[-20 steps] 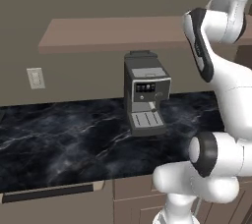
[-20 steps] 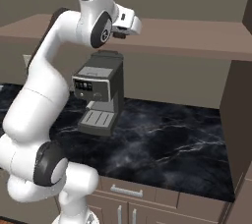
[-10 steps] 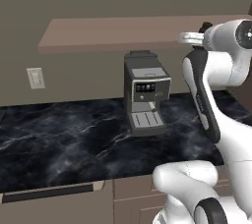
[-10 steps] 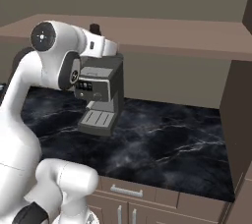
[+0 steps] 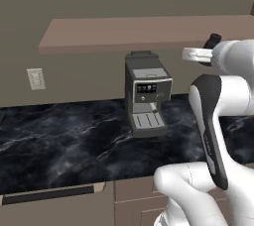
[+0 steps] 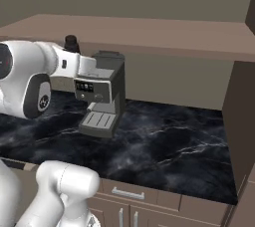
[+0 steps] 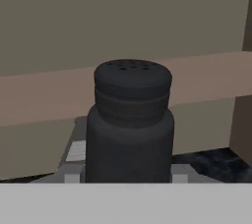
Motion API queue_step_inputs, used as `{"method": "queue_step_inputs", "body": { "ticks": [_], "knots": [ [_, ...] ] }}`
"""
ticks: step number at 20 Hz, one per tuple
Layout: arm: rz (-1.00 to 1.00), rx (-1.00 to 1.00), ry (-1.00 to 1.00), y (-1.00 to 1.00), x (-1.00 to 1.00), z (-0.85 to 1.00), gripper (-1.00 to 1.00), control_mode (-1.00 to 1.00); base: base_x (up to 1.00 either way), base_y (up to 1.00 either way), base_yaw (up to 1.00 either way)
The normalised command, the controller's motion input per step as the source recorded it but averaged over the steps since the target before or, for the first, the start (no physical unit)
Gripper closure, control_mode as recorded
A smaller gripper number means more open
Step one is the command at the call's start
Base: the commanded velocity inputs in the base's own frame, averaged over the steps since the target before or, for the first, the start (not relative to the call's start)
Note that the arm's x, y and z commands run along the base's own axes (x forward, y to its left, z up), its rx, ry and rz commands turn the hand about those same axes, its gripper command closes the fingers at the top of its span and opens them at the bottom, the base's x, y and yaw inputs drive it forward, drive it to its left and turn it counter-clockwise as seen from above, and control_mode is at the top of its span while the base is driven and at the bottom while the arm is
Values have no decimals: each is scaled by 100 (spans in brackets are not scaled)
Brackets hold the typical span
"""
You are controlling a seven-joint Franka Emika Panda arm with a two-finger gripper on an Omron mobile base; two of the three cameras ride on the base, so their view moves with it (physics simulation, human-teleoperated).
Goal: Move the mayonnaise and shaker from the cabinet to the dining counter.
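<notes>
Hand view puts the shaker [image 7: 132, 125] close up and upright in the middle: a near-black body with a narrower ribbed cap, small holes dotting its flat top. Its base drops out of sight at the bottom of that view, and the pale grey finger tips show there, one on each side of the shaker, so the gripper [image 7: 130, 176] reads as pinched closed on the shaker. Behind it in the hand view run the tan-brown cabinet [image 7: 39, 98] shelf board, the plain wall above, a strip of dark marble worktop [image 7: 211, 164] at lower right, and the grey top of the coffee machine [image 7: 78, 147] beside the shaker's lower left. Left base view gives the shaker's dark cap [image 5: 214, 38] peeping above the white hand at the right, level with the front edge of the cabinet [image 5: 124, 34] and off the board, out in front of it. Right base view shows the same cap [image 6: 71, 43] on the left above the white wrist, with the coffee machine [image 6: 103, 94] just behind and beside the hand, standing on the black veined worktop [image 6: 169, 146]. Left base view alone adds a pale wall switch plate [image 5: 35, 78] on the left, and both base views show drawer fronts [image 5: 134, 197] below the worktop [image 5: 59, 141].
</notes>
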Motion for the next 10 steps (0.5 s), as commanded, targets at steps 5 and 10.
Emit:
{"method": "queue_step_inputs", "body": {
  "ticks": [5, 10],
  "knots": [
    [11, 0, 8, 11, -14, 0, 100, -100, 0, 0, 0],
    [12, 0, 13, 15, 0, -17, 100, -100, 0, 0, 0]
  ]
}}
